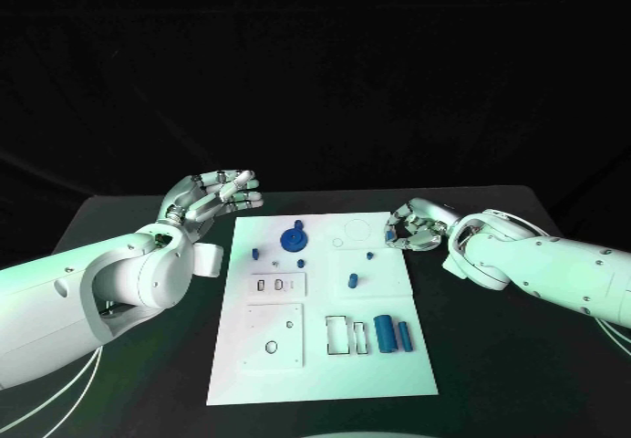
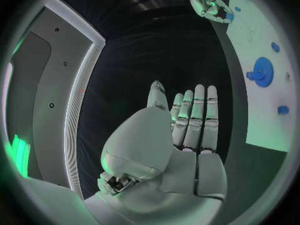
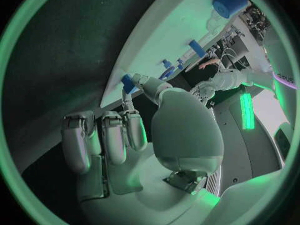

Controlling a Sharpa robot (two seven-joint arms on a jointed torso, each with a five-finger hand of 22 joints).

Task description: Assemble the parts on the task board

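White task board (image 1: 263, 365); blue parts (image 1: 292, 241); black table (image 1: 145, 365).

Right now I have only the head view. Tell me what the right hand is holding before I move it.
Observer: In the right wrist view, the right hand pinches a small blue part between its thumb and a fingertip, close to the edge of the task board.
Operator: Now check the left hand's palm.
Observer: The left wrist view shows the left hand with its fingers straight and nothing in it.
Operator: Confirm the part from another angle.
Observer: The left wrist view also shows the small blue part at the right hand's fingertips, by the board's edge.
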